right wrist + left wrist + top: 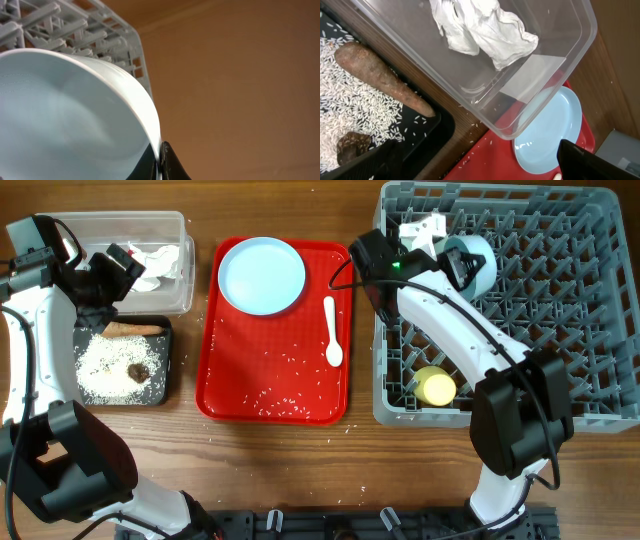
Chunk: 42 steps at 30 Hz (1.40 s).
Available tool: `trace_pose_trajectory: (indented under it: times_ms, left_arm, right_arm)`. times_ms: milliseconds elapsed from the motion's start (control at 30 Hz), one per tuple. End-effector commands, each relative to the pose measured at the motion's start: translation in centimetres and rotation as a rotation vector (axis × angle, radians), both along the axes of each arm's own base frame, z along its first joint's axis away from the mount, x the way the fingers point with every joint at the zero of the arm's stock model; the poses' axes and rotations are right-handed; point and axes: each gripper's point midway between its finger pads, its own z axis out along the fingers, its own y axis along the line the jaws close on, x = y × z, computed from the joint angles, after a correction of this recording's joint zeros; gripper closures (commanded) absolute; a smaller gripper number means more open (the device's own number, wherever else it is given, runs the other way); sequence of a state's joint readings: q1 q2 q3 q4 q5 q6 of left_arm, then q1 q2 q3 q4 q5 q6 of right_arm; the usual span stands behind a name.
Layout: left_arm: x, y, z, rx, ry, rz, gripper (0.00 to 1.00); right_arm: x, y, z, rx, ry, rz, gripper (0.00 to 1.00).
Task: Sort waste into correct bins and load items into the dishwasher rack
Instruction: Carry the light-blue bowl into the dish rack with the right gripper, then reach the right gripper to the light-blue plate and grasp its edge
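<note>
My left gripper (125, 265) (480, 160) is open and empty, over the near edge of the clear tub (130, 222) (555, 65), which holds the crumpled napkin (165, 260) (480, 27). The black tray (168, 360) (435, 135) holds the carrot-like stick (135, 330) (380, 75), rice (105, 365) (340, 95) and the brown lump (137, 372) (352, 147). My right gripper (462, 268) (161, 160) is shut on the rim of a blue-green bowl (478, 260) (65, 115) over the grey rack (560, 320) (75, 25). The yellow cup (436, 386) lies in the rack. I see no second bowl or sachet wrapper.
The red tray (225, 380) (490, 160) sits between the bins and the rack. It carries the blue plate (262, 275) (550, 130), the white spoon (332, 330) and scattered rice grains (270, 400). A few grains lie on the wooden table beside it.
</note>
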<state>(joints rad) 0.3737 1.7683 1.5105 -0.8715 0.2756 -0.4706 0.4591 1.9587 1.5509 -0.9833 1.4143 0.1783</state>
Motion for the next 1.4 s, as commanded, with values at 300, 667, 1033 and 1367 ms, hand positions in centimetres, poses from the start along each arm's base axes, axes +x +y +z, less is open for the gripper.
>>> trace_pose_trajectory:
  times_ms: [300, 667, 1033, 1367]
  left_arm:
    - [0.2, 0.3, 0.6, -0.002, -0.015, 0.011, 0.00]
    - [0.2, 0.3, 0.6, -0.002, -0.015, 0.011, 0.00]
    - [0.2, 0.3, 0.6, -0.002, -0.015, 0.011, 0.00]
    - [0.2, 0.3, 0.6, -0.002, -0.015, 0.011, 0.00]
  right_arm:
    - [0.4, 0.5, -3.0, -0.011, 0.216, 0.068, 0.96]
    - [-2.1, 5.9, -5.6, 0.005, 0.407, 0.228, 0.59]
    - [0.1, 26.5, -1.3, 1.050, 0.416, 0.868, 0.00]
    - [4.3, 31.8, -13.6, 1.538, 0.172, 0.434, 0.51]
